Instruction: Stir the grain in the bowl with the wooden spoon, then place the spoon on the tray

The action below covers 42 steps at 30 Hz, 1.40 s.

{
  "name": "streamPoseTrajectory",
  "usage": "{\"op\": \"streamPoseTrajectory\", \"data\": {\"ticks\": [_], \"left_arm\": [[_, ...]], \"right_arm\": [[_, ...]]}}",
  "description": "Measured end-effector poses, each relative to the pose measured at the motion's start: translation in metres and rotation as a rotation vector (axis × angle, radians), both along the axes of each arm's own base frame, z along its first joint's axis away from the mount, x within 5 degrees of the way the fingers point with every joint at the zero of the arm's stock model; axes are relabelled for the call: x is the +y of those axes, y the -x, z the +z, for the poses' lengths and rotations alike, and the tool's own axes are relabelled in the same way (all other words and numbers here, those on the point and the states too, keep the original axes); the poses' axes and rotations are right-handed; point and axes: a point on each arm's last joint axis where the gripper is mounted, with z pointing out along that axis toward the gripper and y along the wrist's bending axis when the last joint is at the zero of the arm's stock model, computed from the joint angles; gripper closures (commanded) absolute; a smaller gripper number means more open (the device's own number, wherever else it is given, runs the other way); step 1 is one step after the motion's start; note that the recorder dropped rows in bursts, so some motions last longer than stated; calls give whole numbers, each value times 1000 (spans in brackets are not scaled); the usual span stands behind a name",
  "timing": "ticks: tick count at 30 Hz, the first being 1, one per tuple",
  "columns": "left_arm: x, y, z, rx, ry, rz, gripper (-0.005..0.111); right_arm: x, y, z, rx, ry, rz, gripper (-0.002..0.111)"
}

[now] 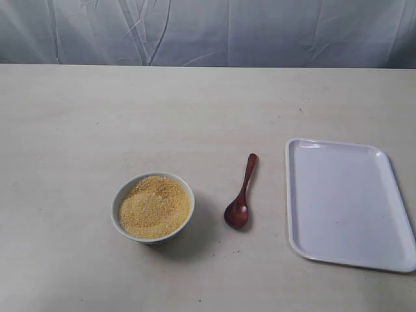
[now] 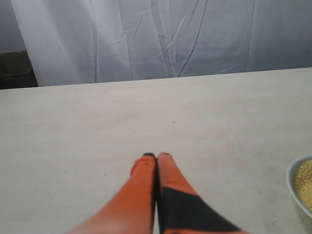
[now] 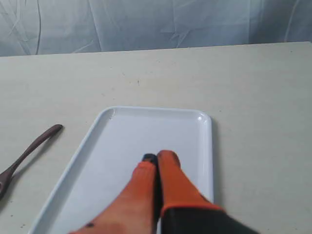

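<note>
Lengthwise, spoon (image 1: pixel 242 195) lies handle toward far edge, between bowl (image 1: pixel 116 203) and tray (image 1: pixel 344 201); right fingers (image 3: pixel 168 163), closed short of tray, seem nearer than left fingers (image 2: pixel 144 168), also closed.

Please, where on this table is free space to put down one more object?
The half of the table toward the curtain is bare, as is the stretch left of the bowl in the exterior view. The tray holds nothing. Tightest: the strips between bowl, wooden spoon and tray.
</note>
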Motion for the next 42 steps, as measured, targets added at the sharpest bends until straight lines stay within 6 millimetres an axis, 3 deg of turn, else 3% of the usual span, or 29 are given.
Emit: {"op": "streamPoseTrajectory", "data": {"ticks": [10,19,28,35,42], "left_arm": [[0,0,0,0,0,0,107],[0,0,0,0,0,0,107],[0,0,0,0,0,0,107],[0,0,0,0,0,0,107],[0,0,0,0,0,0,107]], "right_arm": [[0,-2,6,-64,-1,-1,108],[0,-3,39,-431,-19,-4,108],[-1,-1,51,-570,-46,-9,108],[-2,-1,56,-527,-144,-25,109],[5,-24,105,-116,-145,7,109]]}}
